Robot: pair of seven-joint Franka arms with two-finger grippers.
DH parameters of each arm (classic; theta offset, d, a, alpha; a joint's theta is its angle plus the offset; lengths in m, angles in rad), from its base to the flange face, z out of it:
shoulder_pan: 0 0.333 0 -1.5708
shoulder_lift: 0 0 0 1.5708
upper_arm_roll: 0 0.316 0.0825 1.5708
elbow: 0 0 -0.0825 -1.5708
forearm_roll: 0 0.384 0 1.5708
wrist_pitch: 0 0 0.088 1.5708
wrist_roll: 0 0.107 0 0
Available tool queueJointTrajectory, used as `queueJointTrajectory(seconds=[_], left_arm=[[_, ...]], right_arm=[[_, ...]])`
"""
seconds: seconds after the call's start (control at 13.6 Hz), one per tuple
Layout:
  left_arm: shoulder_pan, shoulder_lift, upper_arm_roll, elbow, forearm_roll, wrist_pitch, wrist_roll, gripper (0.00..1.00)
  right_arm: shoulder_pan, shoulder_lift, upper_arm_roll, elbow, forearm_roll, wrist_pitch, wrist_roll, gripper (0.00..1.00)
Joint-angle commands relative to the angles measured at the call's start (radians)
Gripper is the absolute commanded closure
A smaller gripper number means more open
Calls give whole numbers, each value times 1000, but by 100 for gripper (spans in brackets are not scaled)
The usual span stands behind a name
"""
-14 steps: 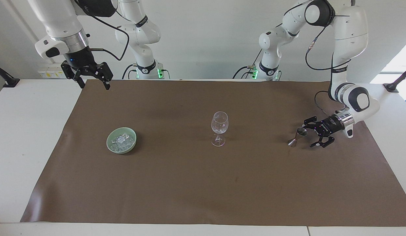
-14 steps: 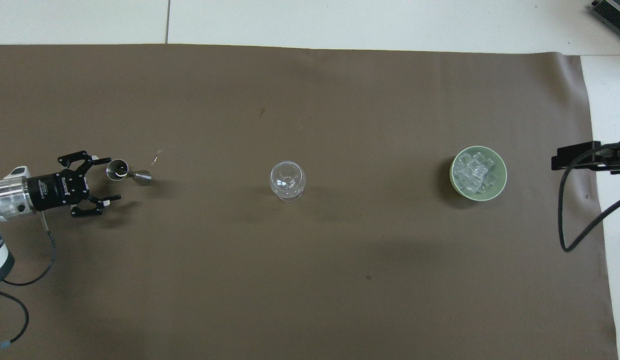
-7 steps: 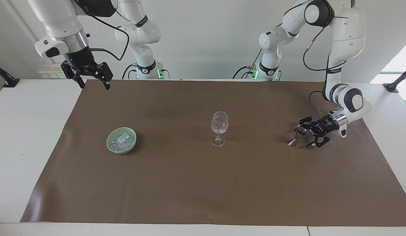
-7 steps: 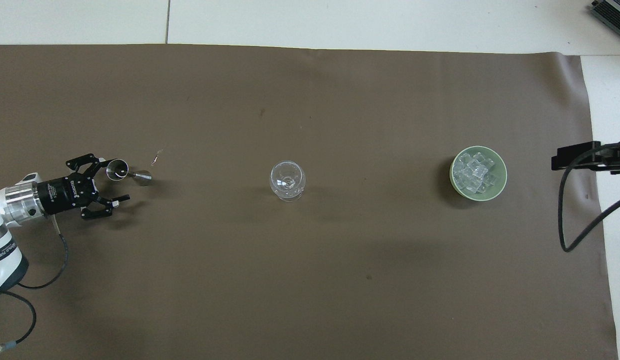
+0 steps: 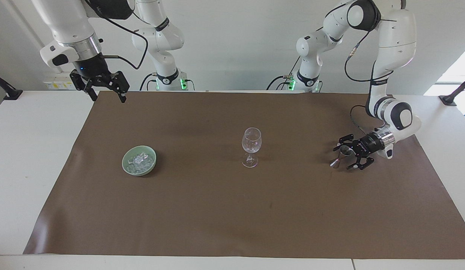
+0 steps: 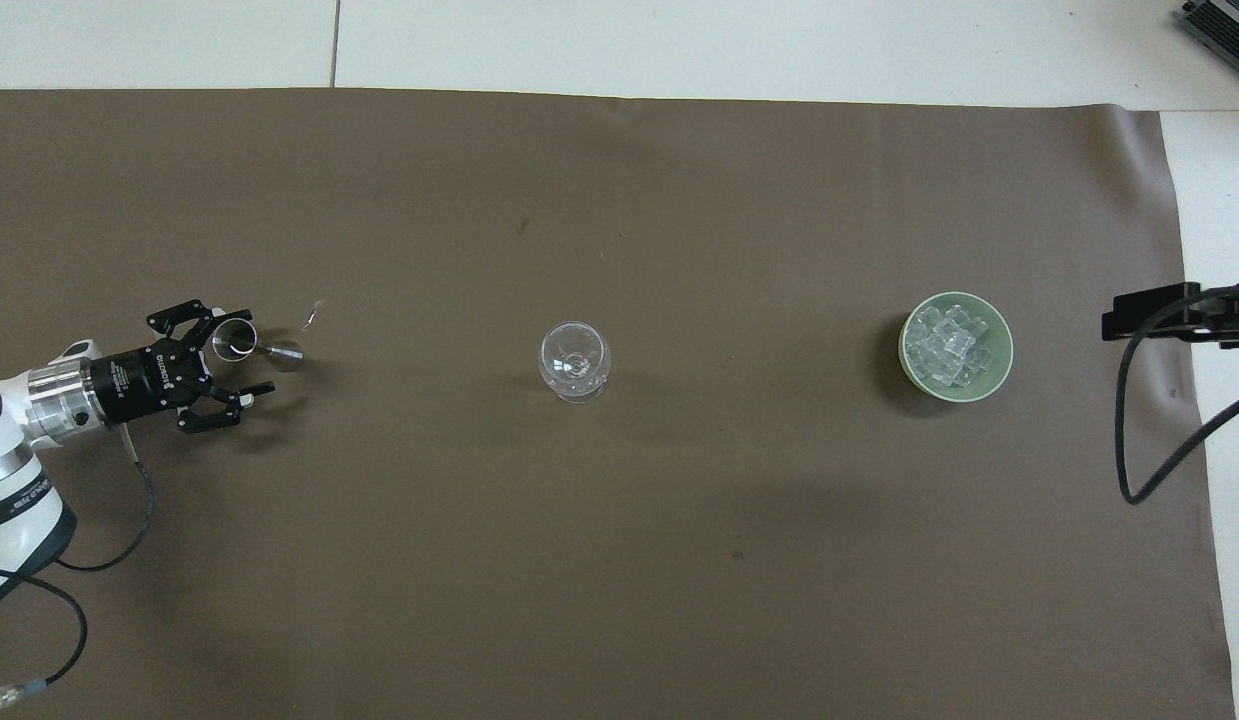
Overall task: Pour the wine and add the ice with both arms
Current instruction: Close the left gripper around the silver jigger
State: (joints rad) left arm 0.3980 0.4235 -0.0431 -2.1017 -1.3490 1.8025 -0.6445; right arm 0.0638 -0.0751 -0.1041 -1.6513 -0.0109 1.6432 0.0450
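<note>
Edging in toward the jigger (image 5: 340, 154): left gripper (image 5: 347, 154), low at the left arm's end of the mat (image 5: 232, 225), closer to the cup than a second ago, fingers spread wide on either side of it, not yet pinching. Jigger, glass (image 5: 251, 146) and bowl (image 5: 139, 160) sitting where they were. Waiting high over the middle of the mat's edge at the right arm's end: right gripper (image 5: 106, 93), unmoved, fingers likewise spread, holding nothing.

Counting: two arms, one jigger, one stemmed glass standing upright mid-mat, one green bowl toward the right arm's end. Lying heaped in that bowl: ice (image 6: 945, 347), several clear chunks, exact number not readable.
</note>
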Motion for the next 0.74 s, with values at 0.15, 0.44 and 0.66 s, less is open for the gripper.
queueJointTrajectory(seconds=[0.15, 0.44, 0.66], left_arm=[[-5, -31, 11, -61, -32, -14, 61, 0], [-2, -38, 11, -89, -67, -17, 101, 0], [-4, -38, 11, -89, -96, -26, 103, 0]], right_arm=[[-1, -18, 1, -15, 14, -13, -25, 0], [-2, -18, 1, -15, 14, -14, -25, 0], [-2, -18, 1, -15, 14, -14, -25, 0]])
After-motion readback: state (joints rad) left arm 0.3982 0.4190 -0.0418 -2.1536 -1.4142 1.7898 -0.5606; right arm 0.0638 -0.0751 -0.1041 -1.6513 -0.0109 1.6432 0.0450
